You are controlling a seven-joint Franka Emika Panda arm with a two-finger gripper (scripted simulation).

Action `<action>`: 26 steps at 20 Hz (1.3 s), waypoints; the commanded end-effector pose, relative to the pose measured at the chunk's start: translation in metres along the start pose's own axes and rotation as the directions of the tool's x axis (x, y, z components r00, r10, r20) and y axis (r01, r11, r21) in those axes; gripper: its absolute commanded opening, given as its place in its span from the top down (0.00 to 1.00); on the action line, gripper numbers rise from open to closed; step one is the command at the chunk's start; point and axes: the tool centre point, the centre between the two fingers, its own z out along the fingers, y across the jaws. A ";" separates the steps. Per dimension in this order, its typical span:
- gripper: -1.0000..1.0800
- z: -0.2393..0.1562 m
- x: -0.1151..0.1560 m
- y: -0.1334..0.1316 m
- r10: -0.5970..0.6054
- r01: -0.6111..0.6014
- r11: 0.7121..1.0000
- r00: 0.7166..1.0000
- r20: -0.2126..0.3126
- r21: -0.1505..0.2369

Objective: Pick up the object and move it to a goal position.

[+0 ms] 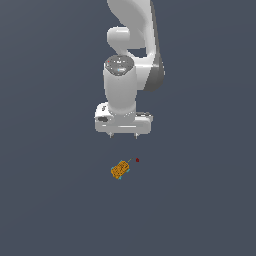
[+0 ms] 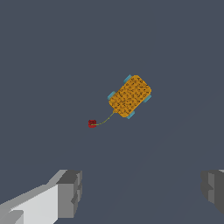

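Grey fingertips [image 2: 70, 192] of the white arm's pincer [image 1: 123, 135] stand spread wide and hold nothing. Below them on the flat dark grey-blue desk [image 1: 50, 200] lies the small orange-brown textured oblong block with cyan corner specks [image 1: 120, 170], just beside the tiny dark red bead at the end of its own thin string. Nothing looks done yet: descent, grasp and carry all remain.
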 end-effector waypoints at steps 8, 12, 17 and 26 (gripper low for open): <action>0.04 -0.007 0.005 0.004 0.017 -0.017 1.000 1.000 -0.023 -0.015; 0.04 -0.008 0.006 0.005 0.020 -0.020 1.000 0.999 -0.028 -0.018; 0.04 -0.006 0.007 0.005 0.033 -0.033 0.999 0.999 -0.026 -0.017; 0.04 0.010 0.016 0.003 0.144 -0.144 0.990 0.989 -0.021 -0.009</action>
